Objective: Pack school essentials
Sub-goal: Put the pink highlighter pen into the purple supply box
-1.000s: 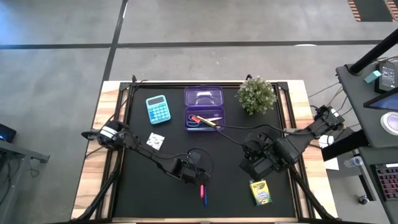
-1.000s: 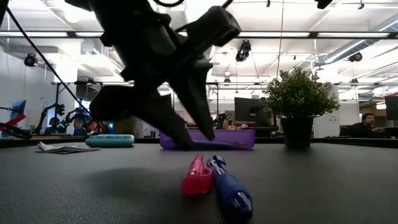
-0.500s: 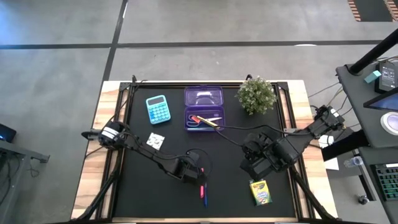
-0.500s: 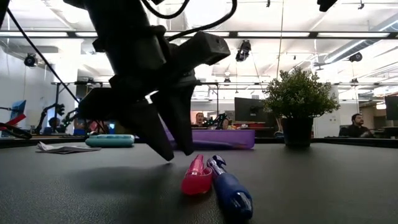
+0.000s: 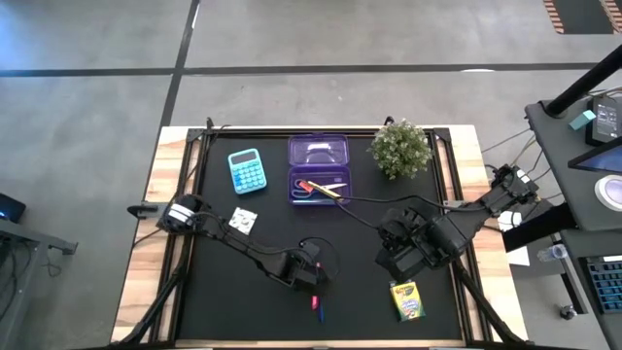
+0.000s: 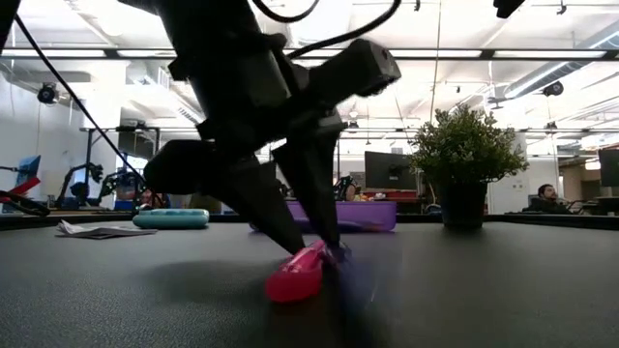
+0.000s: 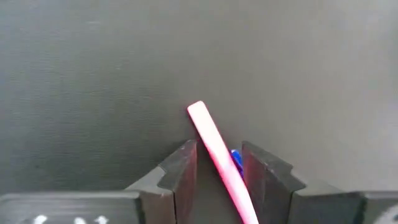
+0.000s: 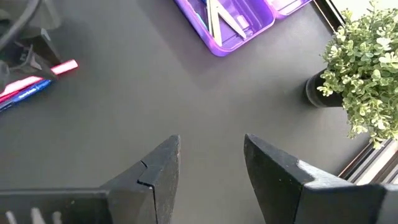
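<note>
A pink pen point(image 7: 211, 140) and a blue pen point(image 7: 236, 159) lie side by side on the black mat near the table's front edge. My left gripper point(image 7: 219, 149) is open and slants down over them, with one finger on each side of the pink pen point(image 6: 298, 273). In the high view the left gripper point(image 5: 311, 285) covers the pens' far ends. My right gripper point(image 8: 211, 149) hangs open and holds nothing, high above the mat right of centre point(image 5: 394, 261). The open purple pencil case point(image 5: 319, 167) at the back holds scissors and pens. My left gripper has the pink pen's far half point(image 7: 225, 167) between its two open fingers, which slant down from the far side and lie along the pen. The pen runs close along one finger point(image 7: 258, 168); whether they touch, I cannot tell. The pen lies on the mat.
A yellow-green crayon box point(image 5: 406, 300) lies at the front right. A turquoise calculator point(image 5: 247, 170) and a small white packet point(image 5: 243, 222) lie on the left. A potted plant point(image 5: 401, 148) stands at the back right. The mat's middle is bare.
My left gripper has come down and toward the table's near edge until its fingers stand astride the pink pen. Its opening is unchanged. The pink pen has shifted a little on the mat, and the blue pen beside it shows blurred.
</note>
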{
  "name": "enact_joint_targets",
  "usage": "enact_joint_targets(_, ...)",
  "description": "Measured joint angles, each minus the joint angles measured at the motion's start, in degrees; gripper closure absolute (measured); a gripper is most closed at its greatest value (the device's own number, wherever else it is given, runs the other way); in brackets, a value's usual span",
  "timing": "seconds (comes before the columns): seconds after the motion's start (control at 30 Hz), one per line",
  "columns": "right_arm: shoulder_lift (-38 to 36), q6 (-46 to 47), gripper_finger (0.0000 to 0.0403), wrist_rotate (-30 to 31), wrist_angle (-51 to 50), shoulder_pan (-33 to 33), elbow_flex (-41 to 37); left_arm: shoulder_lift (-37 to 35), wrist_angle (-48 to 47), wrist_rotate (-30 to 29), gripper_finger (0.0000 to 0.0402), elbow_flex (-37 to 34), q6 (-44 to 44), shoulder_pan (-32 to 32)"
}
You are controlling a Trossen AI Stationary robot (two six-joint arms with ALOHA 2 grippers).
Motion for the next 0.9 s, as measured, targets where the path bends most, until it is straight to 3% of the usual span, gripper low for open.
enact_joint_targets(0.37, -0.01, -0.72, 0.0234, 0.01, 0.04, -0.02, -0.54, 0.78, -15.52, -0.52, 0.0289, 2.99, 1.57, 0.07)
enact_joint_targets(0.9, -0.01, -2.37, 0.0234, 0.02, 0.0, -0.02, -0.95, -0.17, -16.87, 5.89, 0.0288, 2.8, 8.0, -1.34)
